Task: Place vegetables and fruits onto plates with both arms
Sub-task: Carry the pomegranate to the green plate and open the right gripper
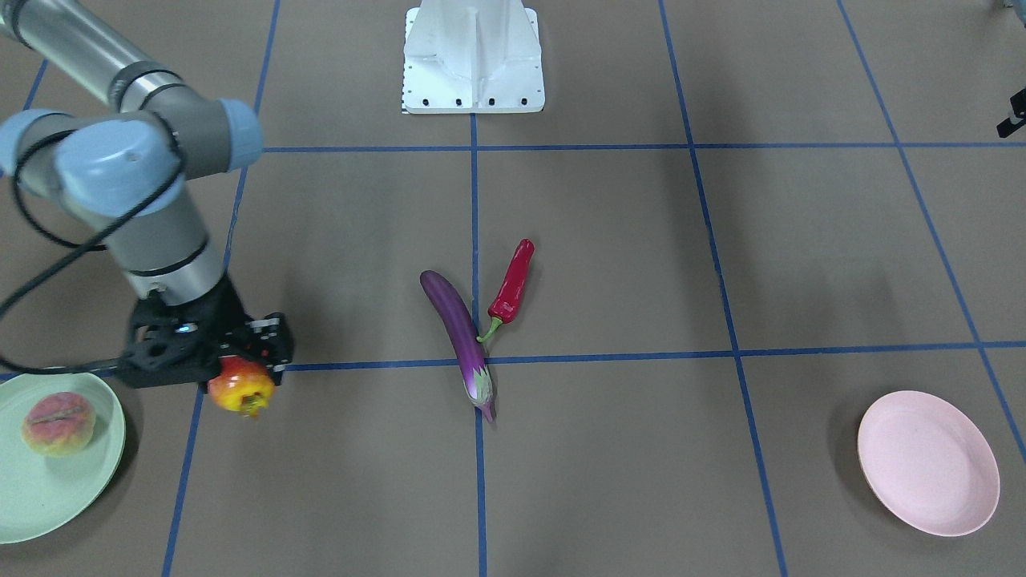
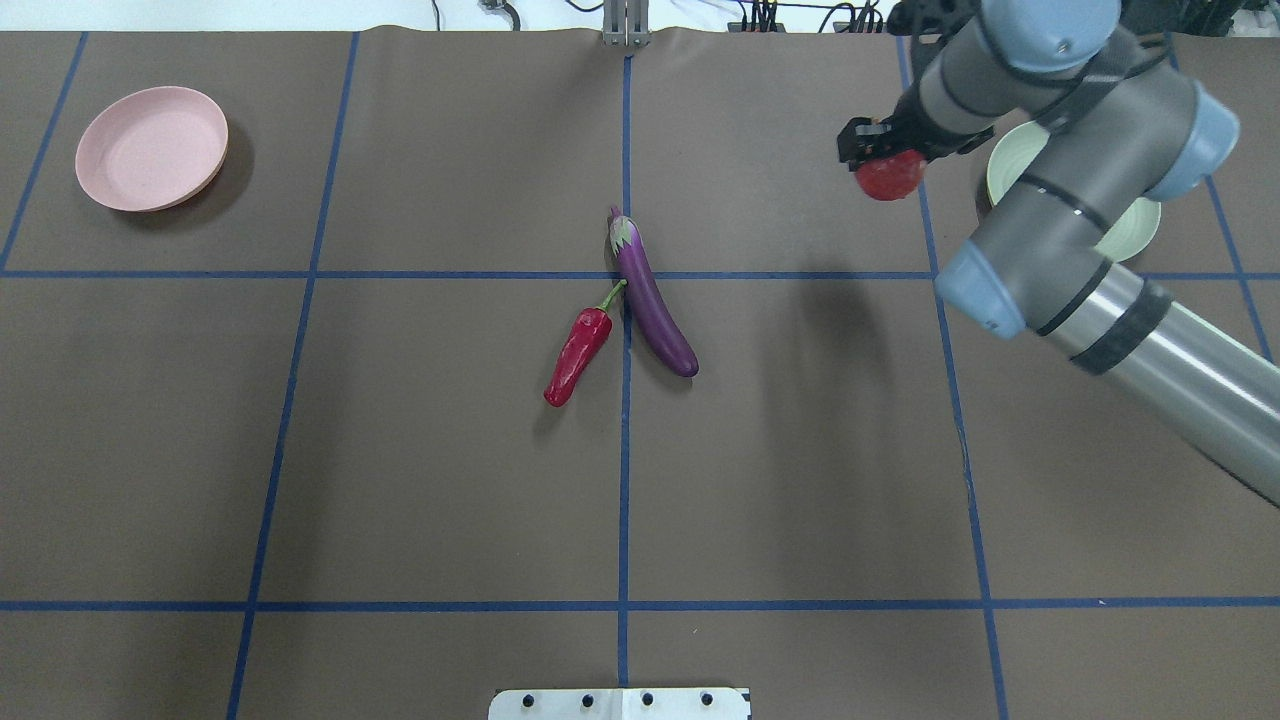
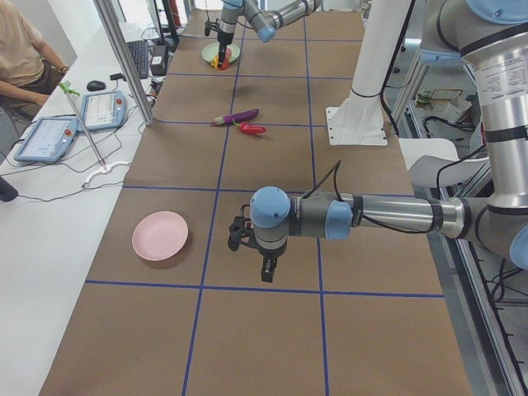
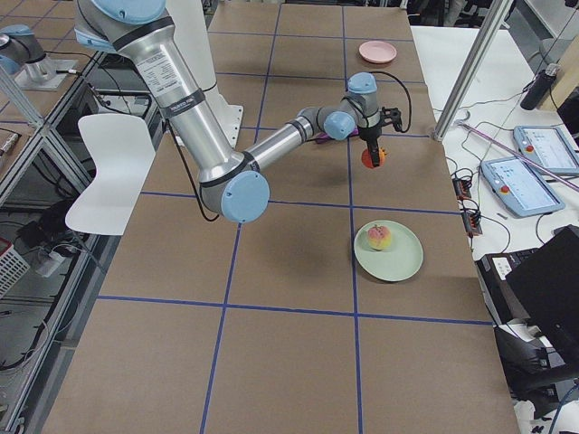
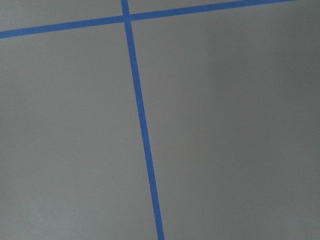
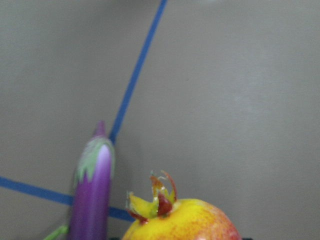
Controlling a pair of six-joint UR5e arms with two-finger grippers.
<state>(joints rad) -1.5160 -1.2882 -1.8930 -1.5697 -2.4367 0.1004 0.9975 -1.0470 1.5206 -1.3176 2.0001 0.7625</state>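
My right gripper (image 1: 240, 375) is shut on the red-yellow pomegranate (image 1: 240, 390) and holds it above the table, beside the mint green plate (image 1: 32, 497). The peach (image 1: 58, 423) lies on that plate. The purple eggplant (image 1: 461, 336) and the red chili (image 1: 513, 282) lie side by side at the table's middle. The pink plate (image 1: 928, 462) is empty. My left gripper (image 3: 266, 268) shows only in the exterior left view, hanging over bare table right of the pink plate; it is open. The right wrist view shows the pomegranate's crown (image 6: 157, 195) and the eggplant (image 6: 92, 195).
The white base block (image 1: 473, 56) stands at the robot's side of the table. Blue tape lines (image 2: 625, 450) grid the brown surface. A side bench with tablets (image 3: 49, 136) and a seated operator (image 3: 21, 49) runs along the far edge.
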